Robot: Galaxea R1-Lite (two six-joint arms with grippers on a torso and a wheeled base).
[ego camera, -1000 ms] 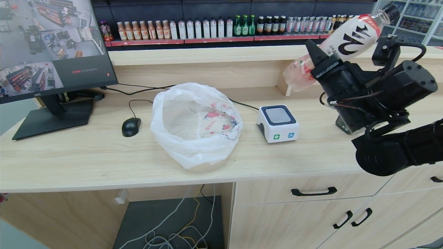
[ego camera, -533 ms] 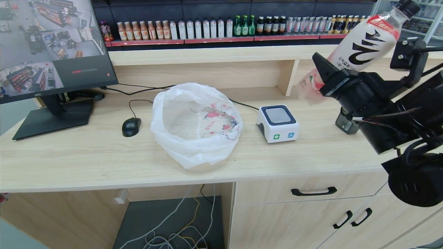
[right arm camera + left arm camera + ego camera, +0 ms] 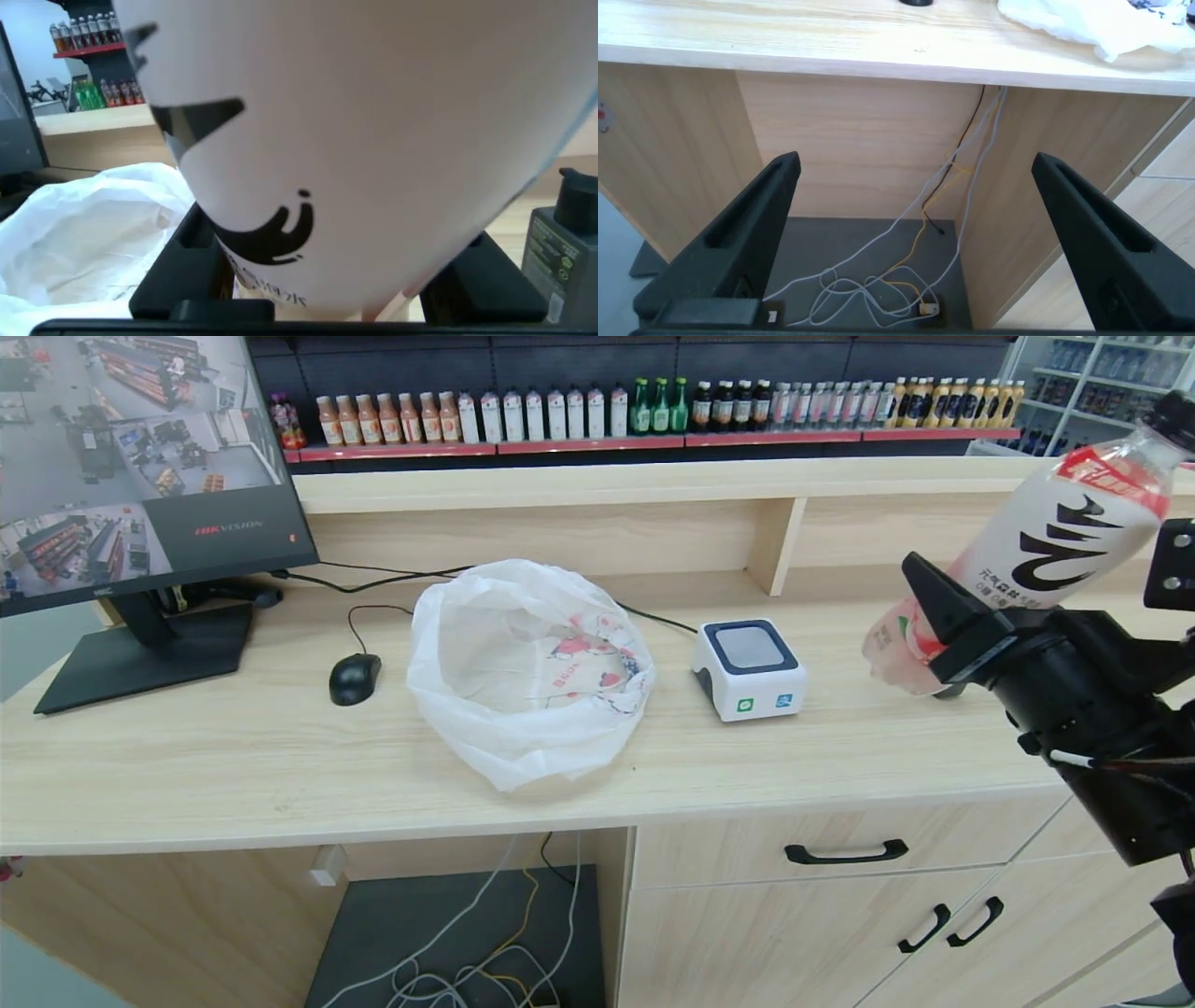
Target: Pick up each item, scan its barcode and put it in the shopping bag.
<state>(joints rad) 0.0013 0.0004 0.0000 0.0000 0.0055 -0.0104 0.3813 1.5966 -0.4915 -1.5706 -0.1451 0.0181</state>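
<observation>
My right gripper (image 3: 962, 630) is shut on a pale pink drink bottle (image 3: 1046, 541) with a black swirl on its label, held tilted above the right end of the counter, cap up and to the right. Up close, the bottle (image 3: 374, 140) covers most of the right wrist view. The white scanner (image 3: 748, 669) with a dark window sits on the counter left of the bottle. Further left stands the open white shopping bag (image 3: 530, 667), also seen as the bag (image 3: 84, 233) from the right wrist. My left gripper (image 3: 915, 243) hangs open in front of the counter edge, nothing between its fingers.
A monitor (image 3: 131, 476) on a stand and a black mouse (image 3: 354, 678) occupy the counter's left part. A raised ledge (image 3: 653, 485) runs along the back, with bottle shelves behind it. A small grey bottle with a black cap stands near the drink bottle. Cables (image 3: 906, 271) hang under the counter.
My right arm has swung right and downward with the bottle, from above the back ledge to lower over the counter's right end. The bag and scanner have stayed put.
</observation>
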